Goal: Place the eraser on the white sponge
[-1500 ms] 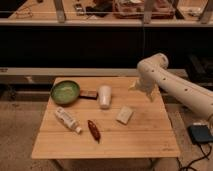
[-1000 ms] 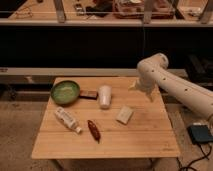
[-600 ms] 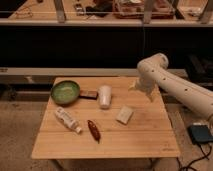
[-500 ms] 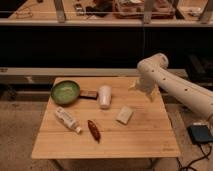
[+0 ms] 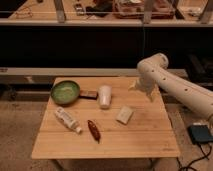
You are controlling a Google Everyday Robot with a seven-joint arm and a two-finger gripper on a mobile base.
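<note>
Wooden table (image 5: pixel 145 136): eraser (image 5: pixel 89 94) beside bowl (image 5: pixel 56 90), well apart from open claw (image 5: pixel 141 90), cup (image 5: pixel 104 96) between

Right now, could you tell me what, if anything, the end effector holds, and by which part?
Nothing is held. The end effector hangs open above the wooden table's back right edge; the dark rectangular eraser lies beside the green bowl.

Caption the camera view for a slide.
Open gripper above the table, rear right; eraser beside the bowl; sponge mid-table.

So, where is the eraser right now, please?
In the camera view, the eraser lies back-left on the table, between the green bowl and the white cup; the gripper hovers over the back-right edge.
</note>
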